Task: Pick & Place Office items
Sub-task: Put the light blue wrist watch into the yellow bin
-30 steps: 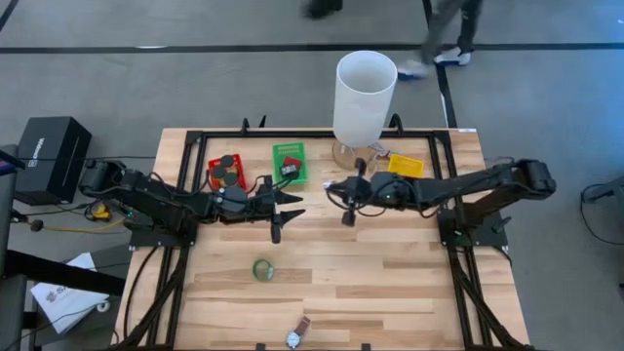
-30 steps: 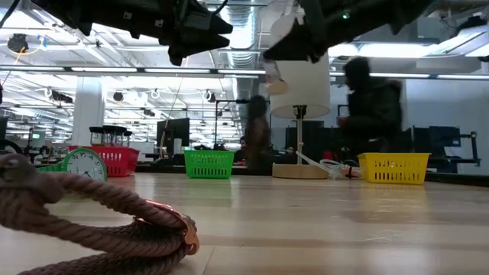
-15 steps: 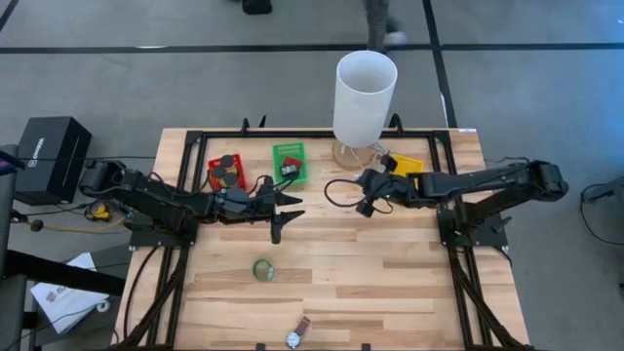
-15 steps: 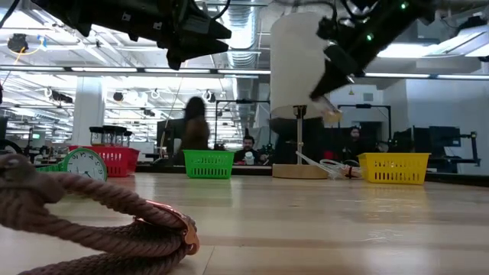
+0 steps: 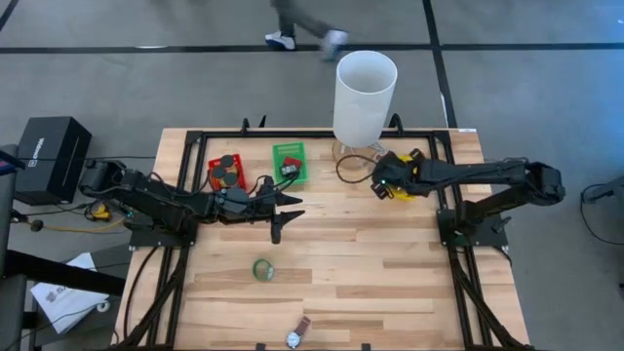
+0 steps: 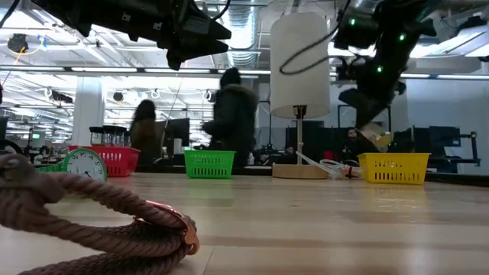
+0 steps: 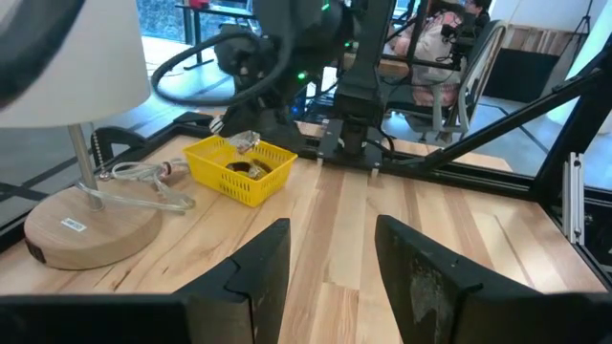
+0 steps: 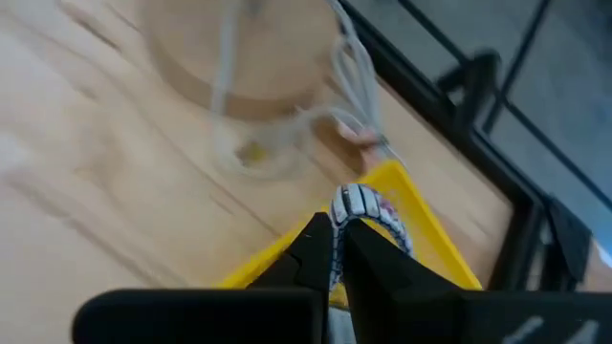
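Fingers of the right end effector [image 8: 339, 250] are pinched on a wristwatch [image 8: 356, 212] with a metal link band, held just above the yellow bin [image 5: 407, 176] at the desk's [image 5: 390, 283] far right. The left end effector [image 7: 330, 250] hovers mid-desk, part open and empty. A green-banded wristwatch and another wristwatch [image 5: 297, 333] lie nearer the front edge.
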`<state>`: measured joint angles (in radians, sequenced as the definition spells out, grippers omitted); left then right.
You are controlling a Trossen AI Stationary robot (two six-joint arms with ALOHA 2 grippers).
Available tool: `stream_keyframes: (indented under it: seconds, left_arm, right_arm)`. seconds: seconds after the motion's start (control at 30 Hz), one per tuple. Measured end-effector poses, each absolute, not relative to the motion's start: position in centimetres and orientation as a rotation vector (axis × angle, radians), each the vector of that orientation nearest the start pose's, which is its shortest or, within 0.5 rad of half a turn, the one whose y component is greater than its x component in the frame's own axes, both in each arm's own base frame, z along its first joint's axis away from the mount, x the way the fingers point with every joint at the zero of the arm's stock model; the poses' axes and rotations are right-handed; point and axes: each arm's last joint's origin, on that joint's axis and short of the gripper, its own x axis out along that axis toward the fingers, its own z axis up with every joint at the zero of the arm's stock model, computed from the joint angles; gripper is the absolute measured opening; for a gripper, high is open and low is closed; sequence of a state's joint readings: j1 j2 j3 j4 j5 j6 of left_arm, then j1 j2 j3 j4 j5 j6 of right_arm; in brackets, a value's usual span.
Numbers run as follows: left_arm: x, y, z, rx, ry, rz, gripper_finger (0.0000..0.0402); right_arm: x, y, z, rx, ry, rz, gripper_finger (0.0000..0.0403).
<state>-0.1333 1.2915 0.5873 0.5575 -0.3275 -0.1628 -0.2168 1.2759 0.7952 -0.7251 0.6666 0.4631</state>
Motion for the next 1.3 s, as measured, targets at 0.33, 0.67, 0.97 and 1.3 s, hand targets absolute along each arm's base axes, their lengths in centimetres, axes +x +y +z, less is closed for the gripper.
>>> stream_keyframes:
  seconds: [0.33, 0.67, 0.97, 1.3]
  left_arm:
    - [26.6, -2.6, 23.0, -0.128, 0.127, 0.208, 0.0149]
    - [26.6, -2.6, 23.0, -0.128, 0.127, 0.207, 0.0149]
    - [26.6, -2.6, 23.0, -0.128, 0.127, 0.206, 0.0149]
    - [26.6, -2.6, 23.0, -0.129, 0.128, 0.204, 0.0149]
  right_arm:
    - [21.0, -9.5, 18.6, 0.164, 1.128, -1.163, 0.0013]
    - [20.8, -12.2, 15.2, 0.153, 1.295, -1.28, 0.0013]
    - [20.9, -12.7, 13.8, 0.148, 1.358, -1.289, 0.0031]
    - [20.4, -12.0, 14.9, 0.151, 1.356, -1.28, 0.0089]
